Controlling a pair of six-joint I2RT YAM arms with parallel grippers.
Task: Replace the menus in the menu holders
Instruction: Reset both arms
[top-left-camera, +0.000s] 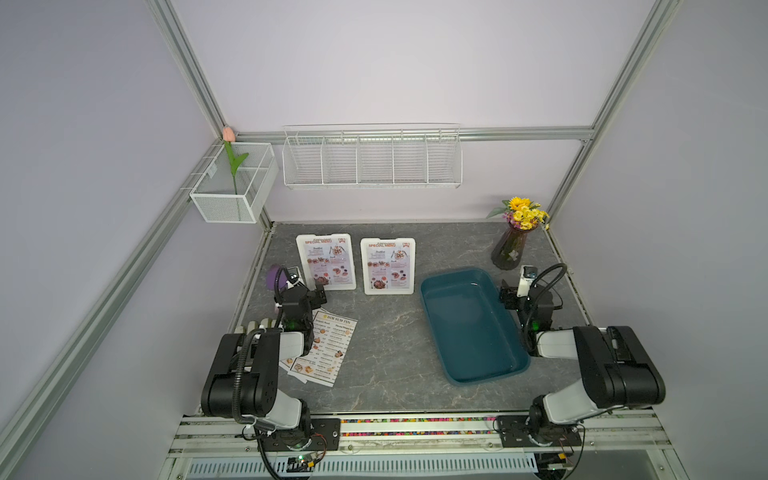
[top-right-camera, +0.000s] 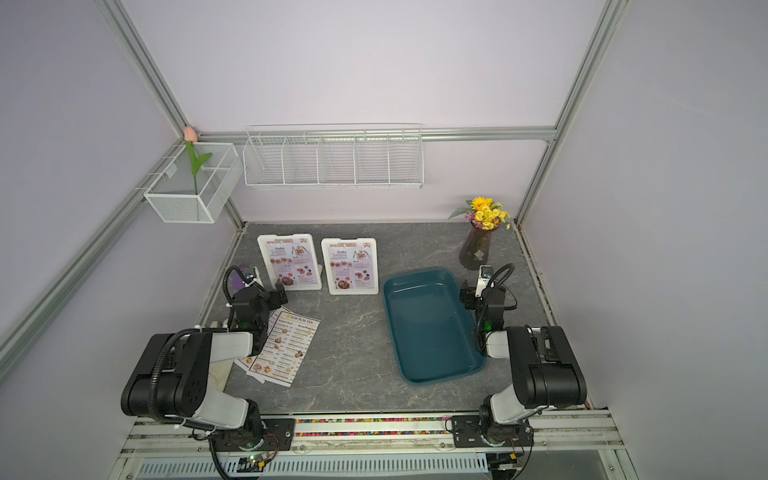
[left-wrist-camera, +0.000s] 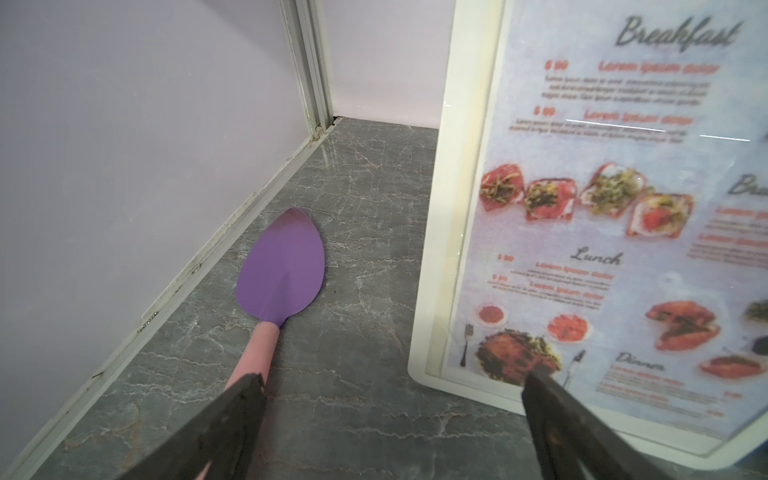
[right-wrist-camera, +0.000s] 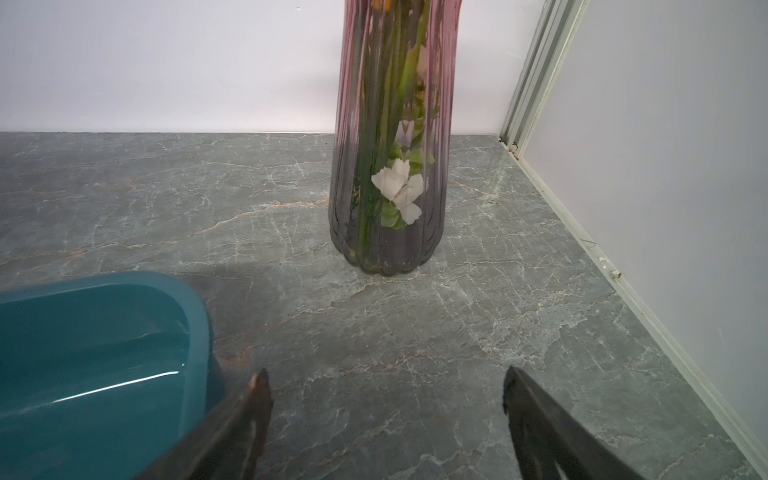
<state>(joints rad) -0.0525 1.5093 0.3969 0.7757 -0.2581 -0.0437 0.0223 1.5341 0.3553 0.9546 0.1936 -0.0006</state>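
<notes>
Grey marble-patterned tabletop (top-left-camera: 386, 353) forms the floor of a small booth, shut in by pale lilac walls and aluminium frame posts. Both top views show the teal tray (top-left-camera: 469, 328) lying on the right half of it, its long side running front to back.

Left of the tray and nearer the back wall stand two white frames, side by side and apart. These are the menu holder nearest the tray (top-left-camera: 387, 266) and the outer menu holder (top-left-camera: 326, 262), each leaning back with a red-headed SPECIAL MENU sheet (left-wrist-camera: 623, 208) behind its clear front. Left of the tray but toward the front edge, the DIM SUM INN menus (top-left-camera: 330, 353) lie flat and overlapped, partly hidden under the left arm.

The left gripper (left-wrist-camera: 392, 376) has its jaws spread wide and grips nothing. It sits low, just before the outer menu holder's bottom corner; whether a finger touches the frame cannot be told. Farther left of the tray, along the side wall, a purple spatula (left-wrist-camera: 282, 270) with a pink handle rests on the stone.

The right gripper (right-wrist-camera: 386, 372) is likewise wide apart and empty-handed, over bare table just right of the tray's back corner. It faces the glass flower vase (right-wrist-camera: 390, 166) that stands behind the tray.

Above the two menu holders, a white wire rack (top-left-camera: 372, 160) hangs on the back wall. A mesh basket (top-left-camera: 232, 183) with a tulip (top-left-camera: 228, 134) hangs at the left post.
</notes>
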